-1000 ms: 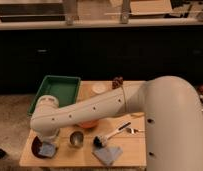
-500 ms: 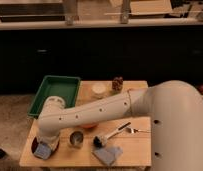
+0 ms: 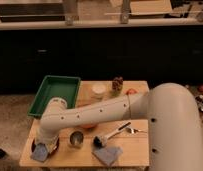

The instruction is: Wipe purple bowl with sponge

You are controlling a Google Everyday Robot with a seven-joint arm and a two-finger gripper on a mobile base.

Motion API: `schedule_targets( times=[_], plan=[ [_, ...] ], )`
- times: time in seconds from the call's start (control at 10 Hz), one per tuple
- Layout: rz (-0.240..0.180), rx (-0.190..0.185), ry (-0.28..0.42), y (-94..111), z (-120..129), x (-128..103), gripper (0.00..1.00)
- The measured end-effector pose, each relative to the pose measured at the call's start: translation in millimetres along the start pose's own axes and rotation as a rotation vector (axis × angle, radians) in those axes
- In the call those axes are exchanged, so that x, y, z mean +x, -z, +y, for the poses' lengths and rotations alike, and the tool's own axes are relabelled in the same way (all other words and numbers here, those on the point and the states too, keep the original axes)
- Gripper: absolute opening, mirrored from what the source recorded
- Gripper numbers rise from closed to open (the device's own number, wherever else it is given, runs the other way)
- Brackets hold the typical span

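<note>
The purple bowl (image 3: 56,146) sits at the front left corner of the wooden table, mostly hidden under my arm; only its dark rim shows. My gripper (image 3: 43,146) points down into the bowl at the end of the big white arm, which reaches in from the right. It is shut on the sponge (image 3: 40,153), a pale blue-grey pad that sticks out below the wrist at the bowl's front left edge. The fingers are mostly hidden by the wrist.
A small metal cup (image 3: 76,138) stands just right of the bowl. An orange bowl (image 3: 89,126) lies partly under the arm. A black-headed brush (image 3: 99,141), a folded blue-grey cloth (image 3: 108,154), a fork (image 3: 138,131), a green tray (image 3: 55,92) and a white cup (image 3: 98,90) share the table.
The wrist has swung lower and a little right over the bowl, and the sponge has shifted slightly left. Nothing else on the table has moved.
</note>
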Motion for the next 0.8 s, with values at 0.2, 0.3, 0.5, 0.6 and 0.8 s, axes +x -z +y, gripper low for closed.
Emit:
schedule_targets(
  times=[0.2, 0.3, 0.5, 0.6, 0.8],
  plan=[
    [0.005, -0.007, 0.001, -2.9, -3.2, 2.5, 0.00],
    [0.014, -0.013, 0.000, -4.0, -4.2, 5.3, 0.00],
    [0.033, -0.015, -0.003, -4.0, -9.7, 12.6, 0.00],
    [0.040, -0.014, -0.006, -3.5, -12.5, 17.2, 0.00],
    [0.041, -0.014, 0.004, -7.0, -22.3, 18.8, 0.00]
  ],
)
